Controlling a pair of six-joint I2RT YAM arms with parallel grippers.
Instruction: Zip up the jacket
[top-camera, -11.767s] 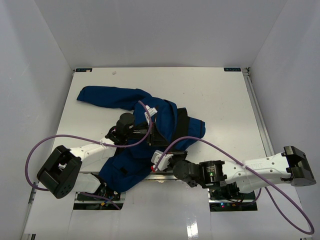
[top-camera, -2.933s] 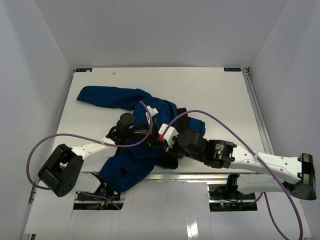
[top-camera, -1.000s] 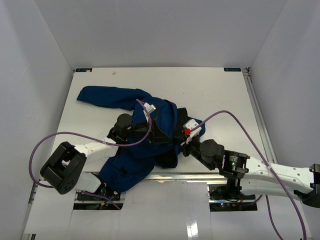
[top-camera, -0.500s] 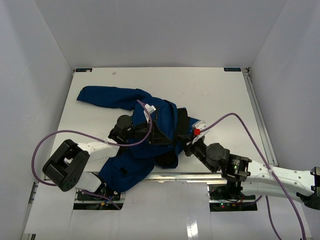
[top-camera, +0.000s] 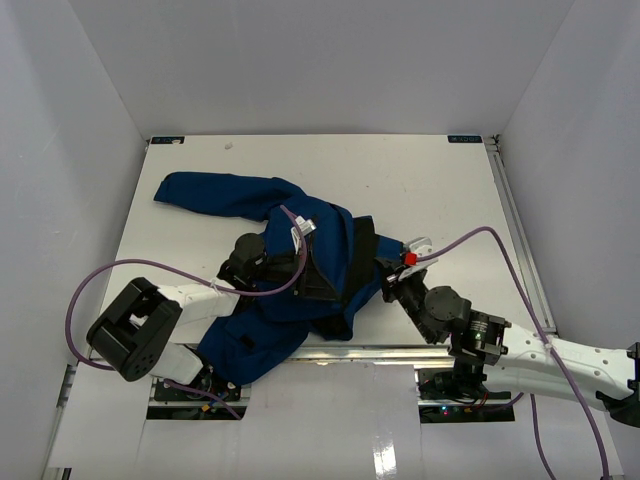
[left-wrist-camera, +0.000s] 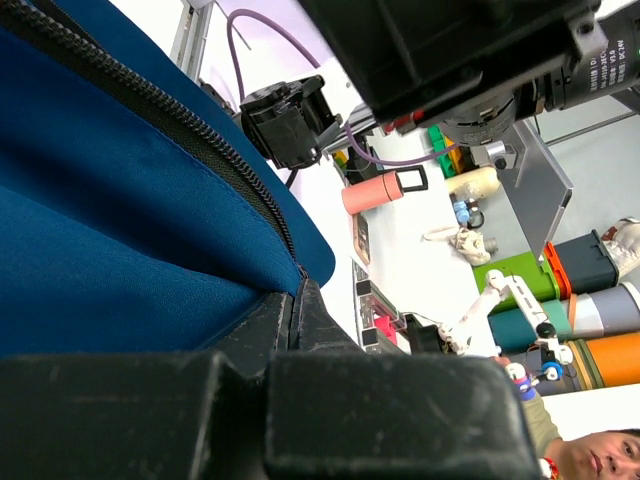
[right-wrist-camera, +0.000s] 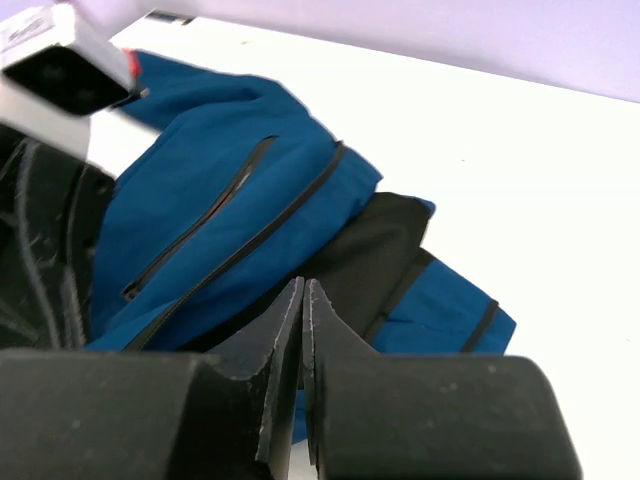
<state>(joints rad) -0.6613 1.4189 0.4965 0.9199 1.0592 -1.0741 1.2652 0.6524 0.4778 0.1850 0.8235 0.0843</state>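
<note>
Top external: crumpled, unzipped jacket (top-camera: 250, 195) at near-centre of table (top-camera: 450, 190). Left gripper (left-wrist-camera: 297, 295) clamped on zipper edge (left-wrist-camera: 200, 145); right gripper (right-wrist-camera: 303, 288) closed, nothing seen between jaws. Risks: fabric slipping from pinch under sideways pull; misaligned teeth, no mating.

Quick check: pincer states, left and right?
Left pincer: closed on the jacket at its zipper edge.
Right pincer: closed, nothing visibly held.

My left arm reaches low to the right, left gripper (left-wrist-camera: 297, 292) pinched on the jacket (left-wrist-camera: 120, 230) edge. My right arm stretches leftward, right gripper (right-wrist-camera: 303, 290) fingers pressed together.
</note>
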